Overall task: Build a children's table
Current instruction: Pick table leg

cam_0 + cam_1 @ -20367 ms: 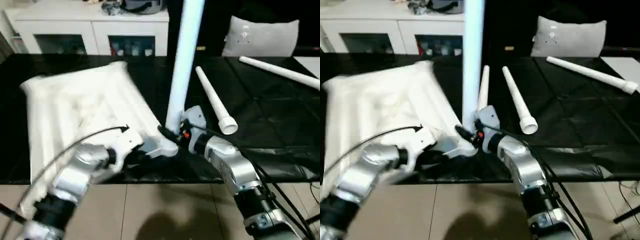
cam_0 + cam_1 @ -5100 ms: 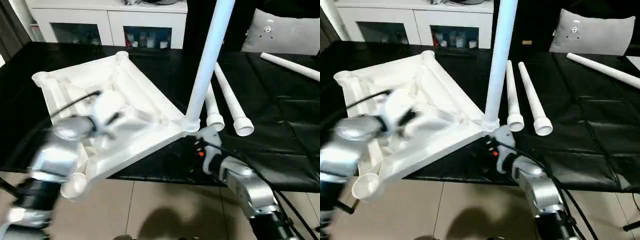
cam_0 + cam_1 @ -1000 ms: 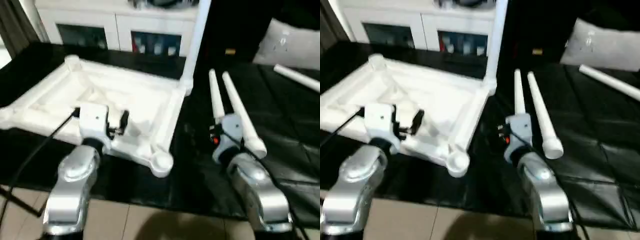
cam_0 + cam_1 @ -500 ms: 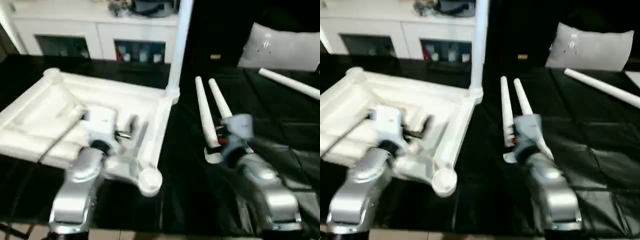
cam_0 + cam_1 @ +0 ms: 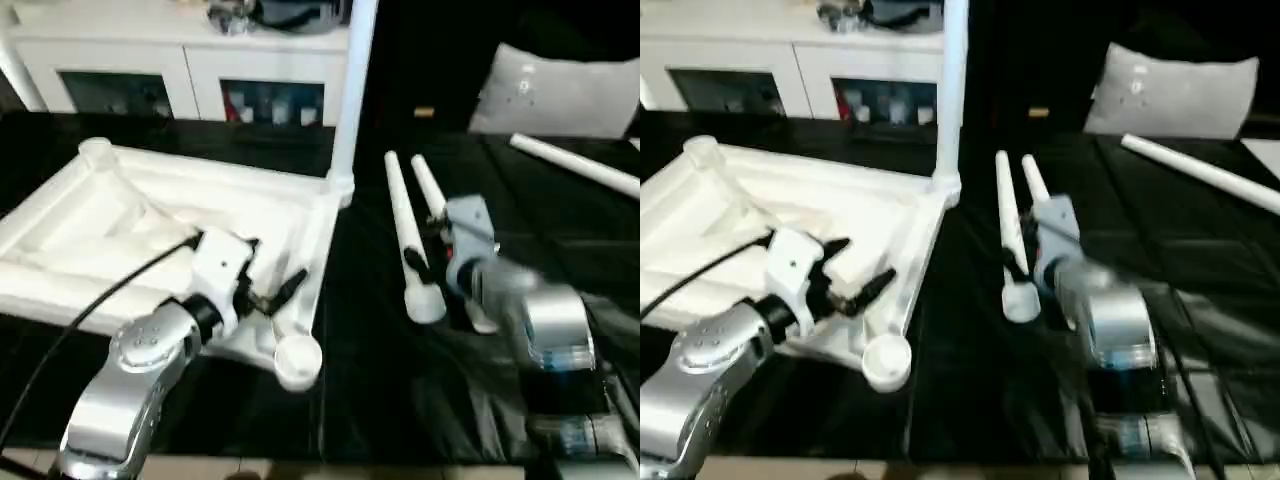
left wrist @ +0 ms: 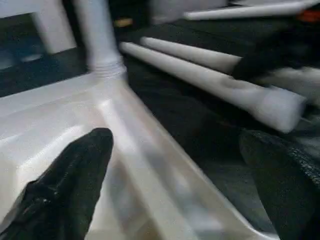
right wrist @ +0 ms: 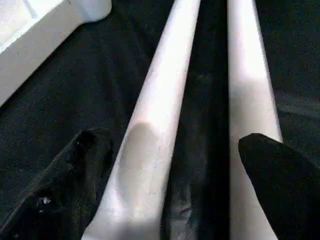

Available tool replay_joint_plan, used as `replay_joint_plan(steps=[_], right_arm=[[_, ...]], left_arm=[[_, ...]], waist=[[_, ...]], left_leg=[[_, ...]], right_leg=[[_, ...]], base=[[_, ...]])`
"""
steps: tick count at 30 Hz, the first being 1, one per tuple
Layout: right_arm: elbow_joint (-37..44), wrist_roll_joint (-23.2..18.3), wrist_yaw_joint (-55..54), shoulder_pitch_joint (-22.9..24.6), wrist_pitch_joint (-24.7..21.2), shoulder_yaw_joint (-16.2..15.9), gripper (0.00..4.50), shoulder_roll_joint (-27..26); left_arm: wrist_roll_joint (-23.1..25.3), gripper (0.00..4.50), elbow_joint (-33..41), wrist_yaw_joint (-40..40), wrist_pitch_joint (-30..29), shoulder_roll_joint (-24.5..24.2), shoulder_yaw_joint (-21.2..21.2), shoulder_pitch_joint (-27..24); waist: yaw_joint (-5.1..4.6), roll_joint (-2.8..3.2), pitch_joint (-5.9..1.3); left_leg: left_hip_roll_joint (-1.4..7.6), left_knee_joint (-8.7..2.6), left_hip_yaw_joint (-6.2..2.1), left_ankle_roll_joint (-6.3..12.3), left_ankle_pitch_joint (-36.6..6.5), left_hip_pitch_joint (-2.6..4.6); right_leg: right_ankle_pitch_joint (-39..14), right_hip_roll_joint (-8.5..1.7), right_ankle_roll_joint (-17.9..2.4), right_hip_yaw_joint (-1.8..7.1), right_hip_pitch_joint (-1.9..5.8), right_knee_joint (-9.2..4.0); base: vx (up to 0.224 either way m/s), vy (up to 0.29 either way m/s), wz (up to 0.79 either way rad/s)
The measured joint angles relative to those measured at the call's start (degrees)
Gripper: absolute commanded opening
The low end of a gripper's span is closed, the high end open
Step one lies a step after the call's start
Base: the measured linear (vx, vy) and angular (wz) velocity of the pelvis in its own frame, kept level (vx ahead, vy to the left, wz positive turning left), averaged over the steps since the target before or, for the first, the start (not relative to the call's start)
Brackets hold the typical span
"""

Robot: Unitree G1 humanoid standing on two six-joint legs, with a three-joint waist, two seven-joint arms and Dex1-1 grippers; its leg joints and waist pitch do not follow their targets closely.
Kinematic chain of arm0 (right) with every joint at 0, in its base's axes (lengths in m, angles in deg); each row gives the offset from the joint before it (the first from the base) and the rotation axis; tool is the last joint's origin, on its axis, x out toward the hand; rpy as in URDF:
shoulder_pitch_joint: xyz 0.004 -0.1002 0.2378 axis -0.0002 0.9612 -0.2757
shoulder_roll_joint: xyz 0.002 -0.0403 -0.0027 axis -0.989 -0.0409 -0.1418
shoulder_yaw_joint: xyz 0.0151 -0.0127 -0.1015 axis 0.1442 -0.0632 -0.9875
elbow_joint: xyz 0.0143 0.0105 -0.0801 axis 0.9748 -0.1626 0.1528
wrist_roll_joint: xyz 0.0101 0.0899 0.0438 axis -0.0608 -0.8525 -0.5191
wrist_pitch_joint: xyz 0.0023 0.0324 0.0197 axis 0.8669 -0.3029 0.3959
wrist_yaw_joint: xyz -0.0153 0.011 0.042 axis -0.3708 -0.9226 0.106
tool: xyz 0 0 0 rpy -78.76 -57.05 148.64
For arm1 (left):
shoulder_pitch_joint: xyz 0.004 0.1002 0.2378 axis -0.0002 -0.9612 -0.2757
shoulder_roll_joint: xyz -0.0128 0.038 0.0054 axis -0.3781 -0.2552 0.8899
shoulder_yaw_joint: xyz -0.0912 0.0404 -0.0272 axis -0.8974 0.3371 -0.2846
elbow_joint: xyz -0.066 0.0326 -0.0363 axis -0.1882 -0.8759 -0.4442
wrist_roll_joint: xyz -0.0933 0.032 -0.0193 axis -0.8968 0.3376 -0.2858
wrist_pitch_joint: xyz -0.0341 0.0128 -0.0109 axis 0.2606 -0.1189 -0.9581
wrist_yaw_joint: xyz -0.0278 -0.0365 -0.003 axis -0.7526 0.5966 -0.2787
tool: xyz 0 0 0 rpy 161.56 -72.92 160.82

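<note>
Right claw (image 7: 170, 165) spread wide over two loose table legs (image 5: 405, 232) beside the upturned tabletop (image 5: 150, 215) under the open left claw (image 6: 180, 165); risk of straddling both legs.

A big black table top (image 5: 380, 380) fills the front of the room. Behind it stands a white cabinet (image 5: 190, 60) with glass doors, and some things lie on top of it. A grey pillow (image 5: 555, 95) sits at the back on the right.
</note>
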Motion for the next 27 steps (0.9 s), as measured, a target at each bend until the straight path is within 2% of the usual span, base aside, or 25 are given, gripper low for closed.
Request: replay_joint_plan(steps=[2,5,9,12,14,16,18,21,22,27], right_arm=[[-4.16,-0.28,0.55,-2.25,0.03,0.09,4.50,-0.04],[-12.63,-1.22,2.46,-6.62,0.98,0.15,4.50,-0.61],[-18.39,-1.87,3.17,-9.49,3.04,0.91,4.50,-1.03],[-23.44,-1.88,3.75,-11.51,5.52,0.94,4.50,-1.55],[-25.68,-1.84,3.73,-12.22,6.07,0.93,4.50,-1.65],[-27.81,-1.79,3.64,-12.86,6.42,0.90,4.50,-1.87],[-30.06,-1.78,3.47,-13.95,6.83,0.91,4.21,-2.04],[-32.73,-1.77,3.03,-15.08,7.95,1.05,4.01,-2.04],[-33.30,-1.78,2.93,-15.27,8.11,1.12,3.77,-2.04],[-36.23,-1.79,3.13,-16.69,8.66,1.42,3.45,-1.95]], left_arm=[[-0.79,4.49,0.62,-2.09,-0.55,-1.24,0.53,0.25],[-1.34,4.49,1.04,-4.04,-1.46,-2.56,1.14,0.96],[-2.27,4.49,1.49,-4.37,-1.77,-3.68,1.12,1.89],[-2.34,4.49,1.87,-4.80,-2.06,-4.06,1.12,2.26],[-2.33,4.49,2.09,-4.90,-2.09,-4.27,1.13,2.37],[-2.31,4.49,2.09,-4.91,-2.17,-4.40,1.15,2.38],[-2.36,4.50,2.12,-4.81,-2.19,-4.47,1.27,2.58],[-2.38,4.50,2.14,-4.69,-2.19,-4.47,1.67,2.56],[-2.38,4.50,2.13,-4.68,-2.19,-4.46,1.72,2.56],[-2.37,4.50,2.13,-4.66,-2.19,-4.45,1.82,2.54]], waist=[[-0.03,-0.27,0.31],[0.01,-0.25,0.41],[0.36,-0.27,0.39],[0.48,-0.28,0.38],[0.58,-0.36,0.33],[0.59,-0.37,0.33],[0.56,-0.46,0.28],[0.53,-0.51,0.28],[0.50,-0.53,0.27],[0.50,-0.57,0.24]], left_leg=[[0.22,-0.19,0.37,-0.23,0.15,0.19],[0.48,-0.31,0.84,-0.32,0.57,0.17],[0.85,-0.42,1.51,0.35,1.40,-0.48],[0.85,-0.41,1.66,0.41,1.37,-0.75],[0.86,-0.39,1.68,0.47,1.41,-1.24],[0.89,-0.39,1.73,0.53,1.46,-1.43],[0.94,-0.40,1.76,0.53,1.45,-1.39],[0.99,-0.39,1.85,0.51,1.48,-1.32],[1.01,-0.39,1.88,0.50,1.49,-1.30],[1.05,-0.39,1.98,0.44,1.55,-1.26]], right_leg=[[0.18,-0.03,-0.02,0.02,0.03,-0.01],[0.58,-0.04,-0.20,0.05,-0.11,-0.03],[0.81,0.00,-0.05,0.09,-0.81,-0.05],[0.81,-0.04,-0.05,0.12,-1.03,-0.14],[0.87,-0.05,0.03,0.12,-1.48,-0.13],[0.92,-0.04,0.05,0.12,-1.71,-0.11],[0.92,-0.02,0.04,0.12,-1.70,-0.10],[0.97,-0.02,0.02,0.13,-1.67,-0.07],[0.99,-0.02,0.02,0.14,-1.66,-0.07],[1.07,-0.03,0.02,0.17,-1.64,-0.06]], base=[[-0.043,-0.008,0.00],[-0.020,-0.004,-0.01],[0.000,0.000,0.00],[0.000,0.000,0.00],[0.000,0.000,0.00],[0.000,0.000,0.00],[0.000,0.000,0.00],[0.000,0.000,0.00],[0.000,0.000,0.00],[0.000,0.000,0.00]])
